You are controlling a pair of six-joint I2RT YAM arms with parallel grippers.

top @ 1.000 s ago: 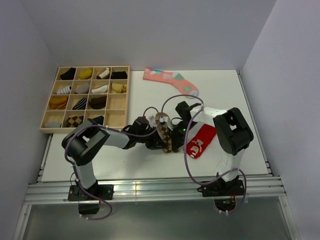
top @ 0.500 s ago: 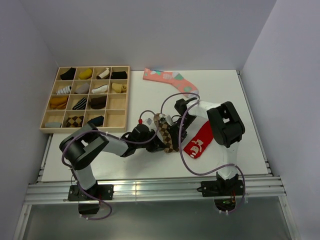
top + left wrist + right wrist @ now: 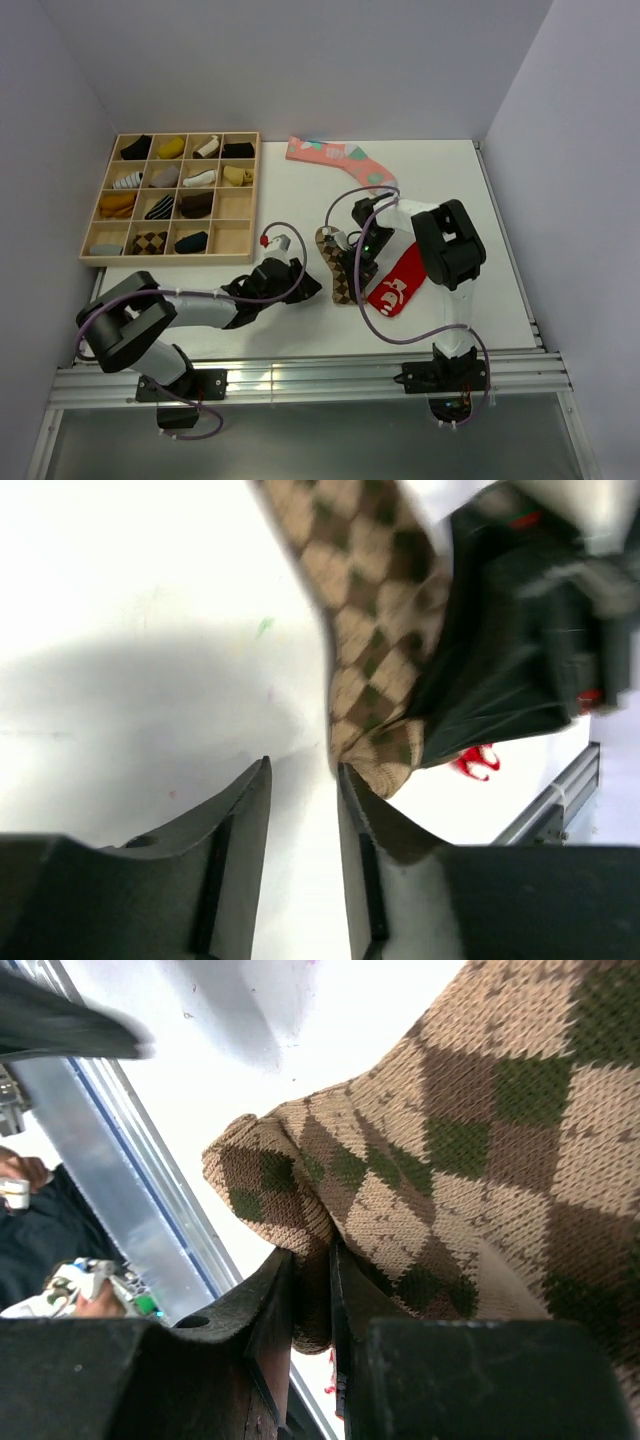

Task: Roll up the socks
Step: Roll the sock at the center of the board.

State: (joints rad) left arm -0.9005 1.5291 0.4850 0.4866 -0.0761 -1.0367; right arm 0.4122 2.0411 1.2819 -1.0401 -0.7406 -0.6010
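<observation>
While the white table [image 3: 480, 200] fills most of the overhead view, pale grey-lilac walls [image 3: 300, 60] close it in at the back and on both sides. A ribbed metal rail [image 3: 320, 378] runs along its near edge by the arm bases. A wooden tray [image 3: 255, 190] divided into compartments sits at the far left, and most cells hold rolled socks [image 3: 170, 148]. A pink sock [image 3: 335, 155] with teal patches lies flat near the back wall.

The argyle sock [image 3: 337, 270] lies near the table's middle, running toward the near edge, with a red sock [image 3: 400, 280] just beside it on the right. The right gripper [image 3: 310, 1260] has its jaws pressed together on a fold of knit near the sock's end. The left gripper [image 3: 300, 775] sits low over the table just left of the sock. Its jaws are slightly apart, with only bare surface between them, and the sock's tip lies just beside one fingertip.

The surface is matte white, with soft grey shadow under the arms and a tiny green fleck [image 3: 262, 627].
</observation>
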